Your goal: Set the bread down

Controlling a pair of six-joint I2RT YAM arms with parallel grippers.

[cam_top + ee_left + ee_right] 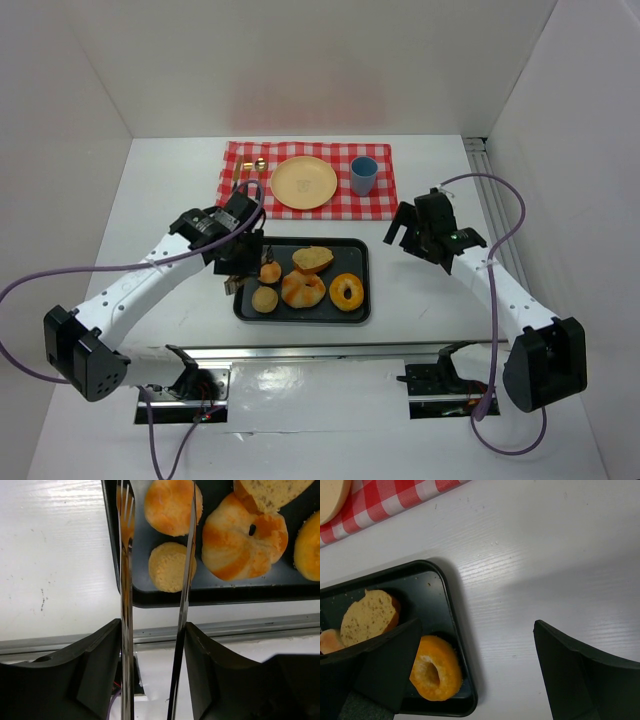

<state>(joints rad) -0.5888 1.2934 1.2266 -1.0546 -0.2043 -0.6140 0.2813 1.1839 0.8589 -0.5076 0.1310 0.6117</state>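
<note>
A black tray [302, 318] holds several breads: a small round bun [270, 271], a flat bun [265, 299], a twisted roll [303, 289], a cut bun [313, 259] and a doughnut [347, 292]. My left gripper [240, 262] is partly open around metal tongs [126, 580]. The tong arms stand apart on either side of the small round bun [170, 505], above the flat bun [170, 567]. I cannot tell whether they touch it. My right gripper [408, 232] is open and empty over the table, right of the tray; the doughnut [437, 667] shows beside its left finger.
A yellow plate [303, 182] and a blue cup [363, 175] stand on a red checked cloth [380, 205] behind the tray. Small gold items [258, 164] lie at the cloth's left. White walls close in the table. A metal rail runs along the near edge.
</note>
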